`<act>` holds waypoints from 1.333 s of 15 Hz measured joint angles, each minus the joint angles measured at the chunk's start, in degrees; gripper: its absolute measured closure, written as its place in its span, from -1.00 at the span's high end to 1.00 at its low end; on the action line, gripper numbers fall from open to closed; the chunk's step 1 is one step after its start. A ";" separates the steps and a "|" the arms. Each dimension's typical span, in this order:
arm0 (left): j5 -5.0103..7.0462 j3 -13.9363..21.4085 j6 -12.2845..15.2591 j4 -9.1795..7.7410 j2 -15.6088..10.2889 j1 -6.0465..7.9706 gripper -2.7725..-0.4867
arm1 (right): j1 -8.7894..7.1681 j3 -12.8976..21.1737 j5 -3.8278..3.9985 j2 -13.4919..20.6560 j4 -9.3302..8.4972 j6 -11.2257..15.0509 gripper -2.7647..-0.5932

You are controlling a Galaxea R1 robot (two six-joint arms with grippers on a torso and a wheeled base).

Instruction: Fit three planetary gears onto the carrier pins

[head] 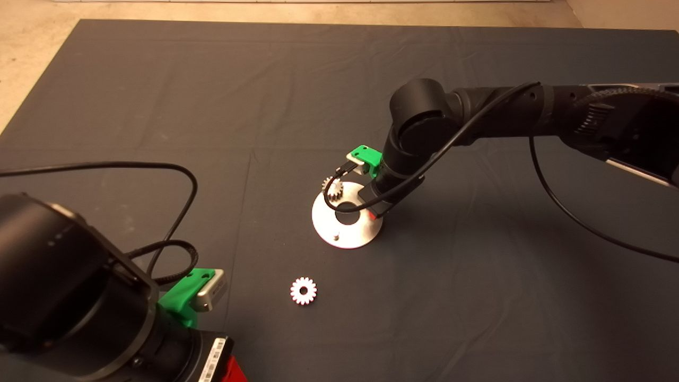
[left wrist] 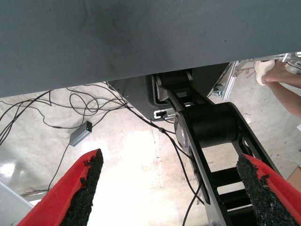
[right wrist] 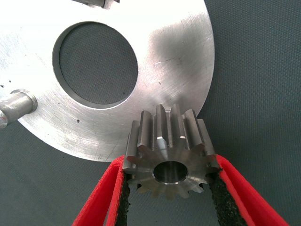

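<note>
Dark mat [head: 159, 106]: right hand [right wrist: 171, 188] pinches gear [right wrist: 169, 153] over disc [right wrist: 174, 61]

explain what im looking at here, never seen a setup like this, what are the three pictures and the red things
It is a two-armed robot at a table with a dark mat. The head view looks down from above; the other two come from cameras on each wrist. The red things are gripper fingers. The right gripper holds a small gear over a shiny carrier disc. One gear already sits on the disc, one pin is bare, and another gear lies on the mat. The left gripper waits open at the lower left.
</note>
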State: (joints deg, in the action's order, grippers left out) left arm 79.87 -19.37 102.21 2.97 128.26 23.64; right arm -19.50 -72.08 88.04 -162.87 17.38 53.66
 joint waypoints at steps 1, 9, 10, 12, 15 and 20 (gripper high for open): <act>0.02 0.00 0.00 0.00 0.02 0.00 0.34 | -0.03 0.00 -0.11 0.00 0.02 0.00 -0.48; 0.02 0.00 0.00 0.00 0.02 0.00 0.34 | -2.40 0.04 -0.28 0.13 0.06 0.05 -0.21; 0.04 0.00 0.00 0.02 0.07 0.00 0.34 | -3.06 0.20 -0.33 0.32 0.06 0.17 -0.13; 0.02 0.00 0.00 0.11 0.30 0.00 0.34 | -4.24 1.61 -0.30 0.79 0.09 0.77 -0.09; -0.02 0.00 0.00 2.21 0.46 -0.02 0.34 | -4.32 5.47 -0.33 0.96 0.02 3.53 0.05; -0.39 -0.47 3.32 10.81 8.97 -0.68 0.34 | -4.36 10.49 -0.41 1.67 -0.52 7.06 0.17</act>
State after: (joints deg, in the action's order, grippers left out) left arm 79.48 -19.84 105.52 13.78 137.23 22.95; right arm -23.87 -61.59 87.63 -161.20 16.86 60.73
